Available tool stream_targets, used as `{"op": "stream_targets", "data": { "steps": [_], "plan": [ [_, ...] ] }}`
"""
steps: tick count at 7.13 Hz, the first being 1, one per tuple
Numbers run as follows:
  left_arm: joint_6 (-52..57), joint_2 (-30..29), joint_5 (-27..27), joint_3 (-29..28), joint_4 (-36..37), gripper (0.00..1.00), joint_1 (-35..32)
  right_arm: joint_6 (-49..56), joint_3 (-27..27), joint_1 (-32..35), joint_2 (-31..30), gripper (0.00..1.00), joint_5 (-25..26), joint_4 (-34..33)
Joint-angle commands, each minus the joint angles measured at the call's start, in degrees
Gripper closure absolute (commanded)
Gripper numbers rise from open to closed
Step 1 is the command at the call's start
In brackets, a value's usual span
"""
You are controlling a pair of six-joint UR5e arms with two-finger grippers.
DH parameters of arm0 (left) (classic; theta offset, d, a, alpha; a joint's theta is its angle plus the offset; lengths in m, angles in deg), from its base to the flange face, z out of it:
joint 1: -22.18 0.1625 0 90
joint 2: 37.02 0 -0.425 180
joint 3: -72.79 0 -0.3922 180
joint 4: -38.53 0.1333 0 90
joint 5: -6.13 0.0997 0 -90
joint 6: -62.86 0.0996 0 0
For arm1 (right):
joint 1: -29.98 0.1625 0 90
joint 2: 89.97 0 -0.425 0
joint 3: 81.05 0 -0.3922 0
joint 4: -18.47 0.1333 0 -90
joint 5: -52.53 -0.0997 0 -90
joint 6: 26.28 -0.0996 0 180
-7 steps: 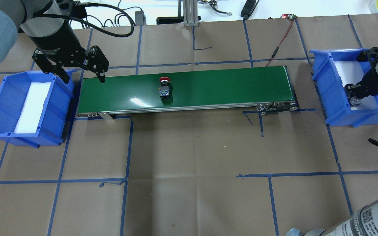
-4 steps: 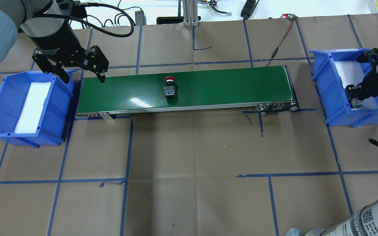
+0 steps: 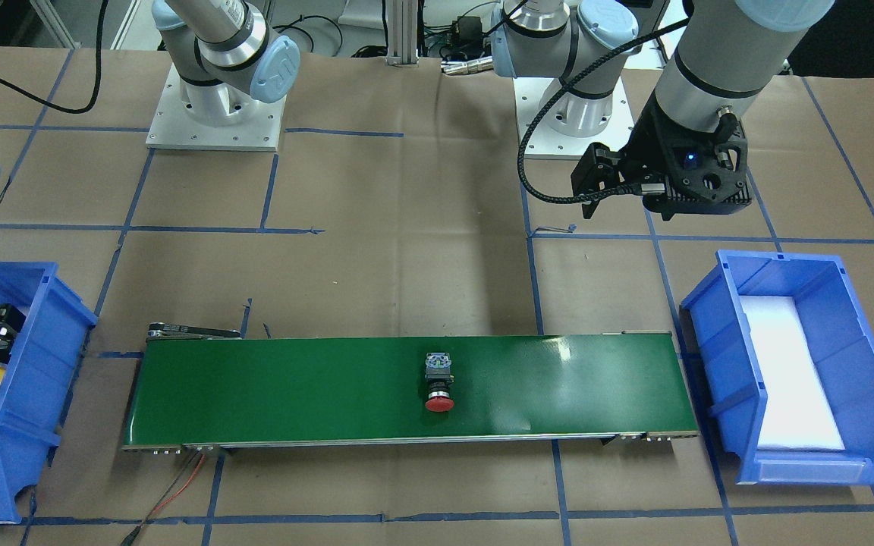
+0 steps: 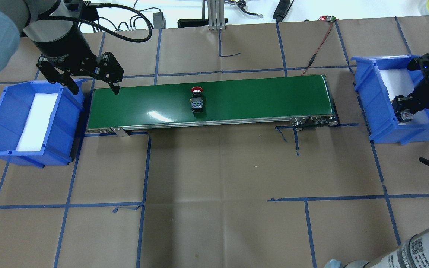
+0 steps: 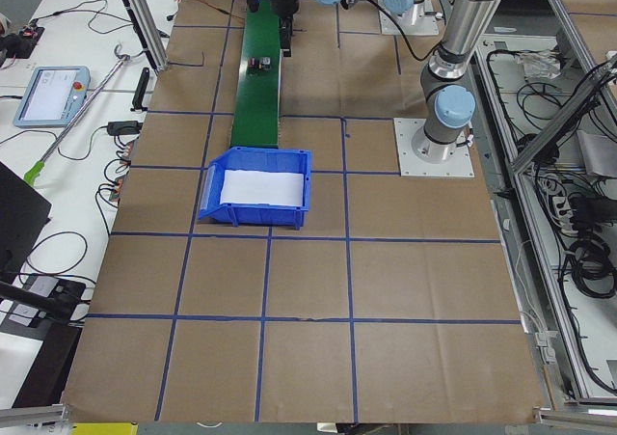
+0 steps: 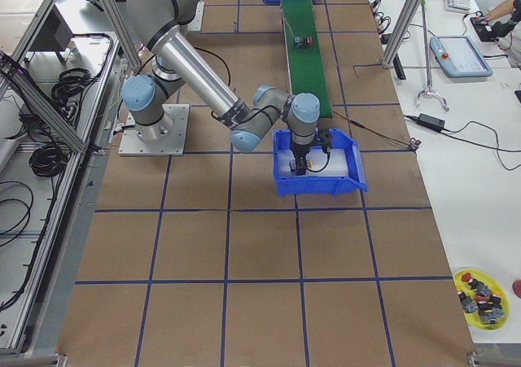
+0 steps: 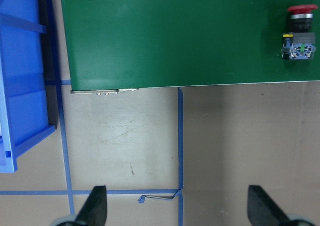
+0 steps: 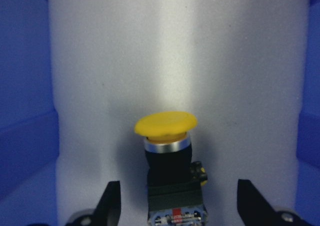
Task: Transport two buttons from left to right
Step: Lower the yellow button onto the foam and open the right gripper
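Red button (image 4: pixel 196 100) farther along belt (image 4: pixel 259 97); left pincer (image 7: pixel 179 207) agape, empty; right pincer (image 8: pixel 178 206) agape astride yellow button (image 8: pixel 166 126).

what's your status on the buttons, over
Left gripper open by left end of belt. Right gripper open in right bin, yellow button on foam between its fingers. Red button mid-belt, nothing blocking it.

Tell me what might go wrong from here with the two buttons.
1. The red button lies on its side mid-way along the green belt. If it reaches the belt's right end unattended, it could drop into the gap before the right bin, since the right pincer is down inside that bin.
2. That pincer is open around the yellow button; lifting off-line, a finger might drag it.
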Motion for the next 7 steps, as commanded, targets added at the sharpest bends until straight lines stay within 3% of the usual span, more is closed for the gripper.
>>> {"op": "stream_targets", "data": {
  "steps": [1,4,7],
  "plan": [
    [0.00,0.00,-0.01,-0.06,0.00,0.00,0.00,-0.15,-1.44,0.09,-2.23,0.00,0.06,0.28],
    [0.00,-0.08,-0.01,-0.06,0.00,0.00,0.00,-1.28,-6.53,1.32,-8.91,0.00,-0.72,1.94],
    [0.00,0.00,-0.01,0.03,0.00,0.00,0.00,-11.01,-17.68,6.40,-11.21,0.00,-0.90,19.89]
  ]
}}
